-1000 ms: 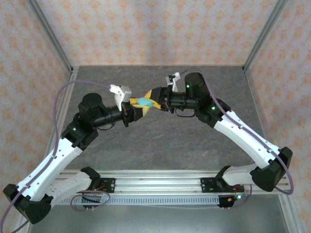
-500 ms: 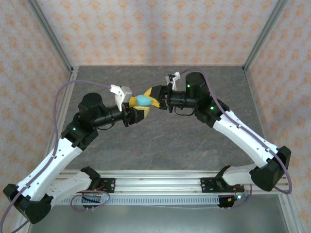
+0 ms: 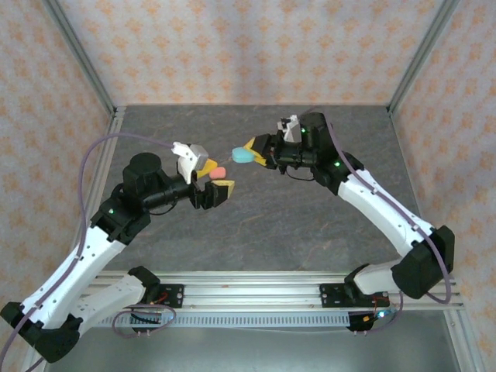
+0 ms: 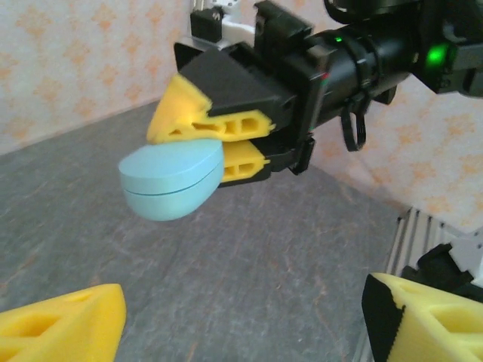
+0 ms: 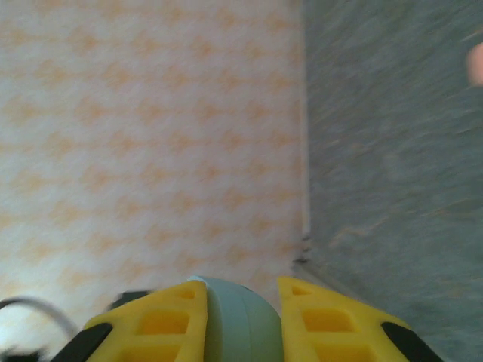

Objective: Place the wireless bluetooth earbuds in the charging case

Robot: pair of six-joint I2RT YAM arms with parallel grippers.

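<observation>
I am seeing the left gripper [image 3: 215, 177] standing wide open and empty, a small pink item [image 3: 218, 171] I cannot identify showing between its fingers [image 3: 224, 187], and beyond it the right gripper [image 3: 253, 153] clamping the closed teal charging case [image 3: 242, 155] above the table [image 3: 310, 221].

Grey mottled table [image 3: 256, 225]; orange-patterned walls [image 3: 232, 46] — aluminium posts [image 3: 81, 54] between.

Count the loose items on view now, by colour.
Light teal oval plastic case: 1
Salmon-pink small rounded piece, too small to tell whether it is a case or an earbud: 1
Total: 2
</observation>
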